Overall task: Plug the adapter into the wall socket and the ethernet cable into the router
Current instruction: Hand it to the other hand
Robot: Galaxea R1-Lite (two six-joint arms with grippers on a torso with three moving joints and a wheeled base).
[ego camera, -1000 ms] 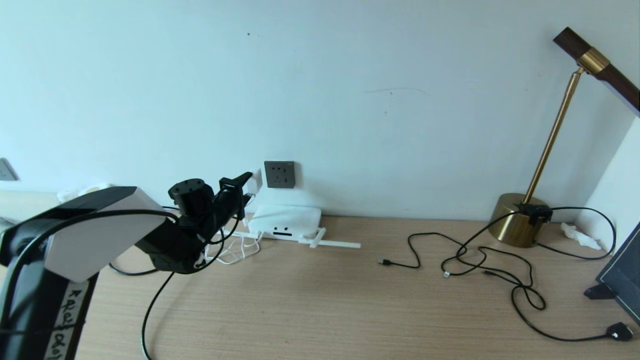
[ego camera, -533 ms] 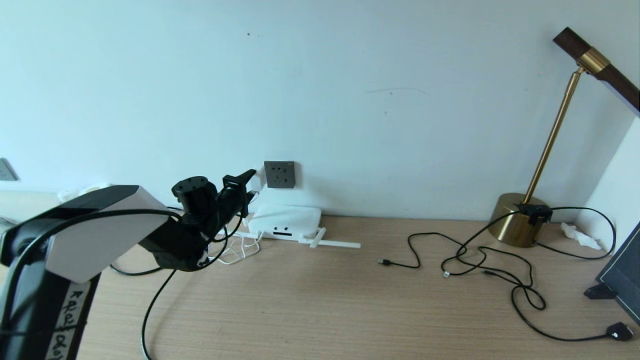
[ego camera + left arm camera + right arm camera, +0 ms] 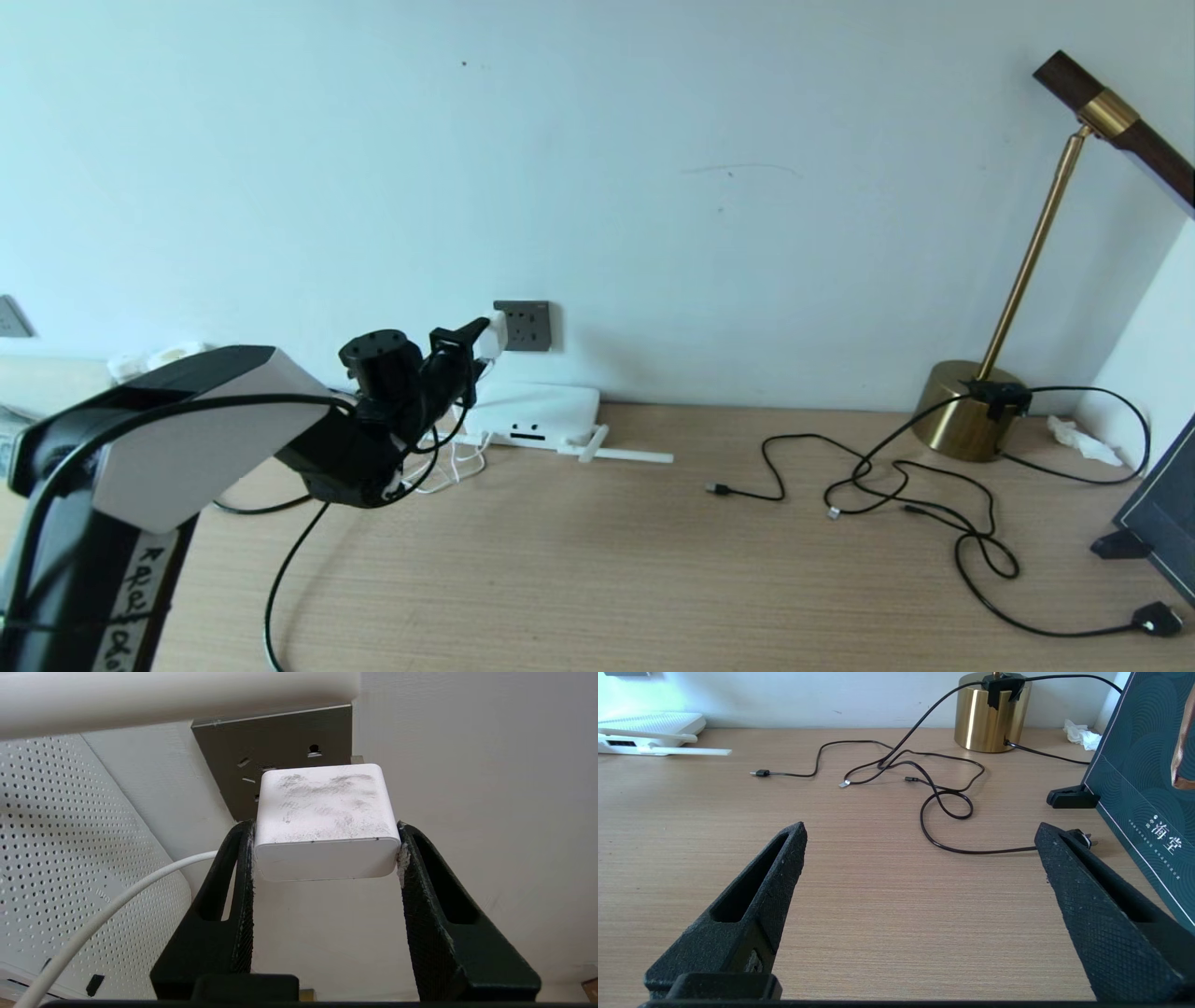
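Left pincer (image 3: 327,858) grips adapter (image 3: 327,821) at wall socket (image 3: 280,742).

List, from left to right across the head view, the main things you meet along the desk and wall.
left arm → adapter → socket → router antenna → thin black cords → lamp base → dark board

We see a bright, even scene under soft light, the wall (image 3: 653,140) tinted bluish in the head view. The lamp (image 3: 971,411) base carries a glare stripe. The table (image 3: 607,560) shows faint shadows only. In the left wrist view, the antenna (image 3: 163,695) up close is blurred, while the adapter (image 3: 327,821) is sharp, scuffs visible.
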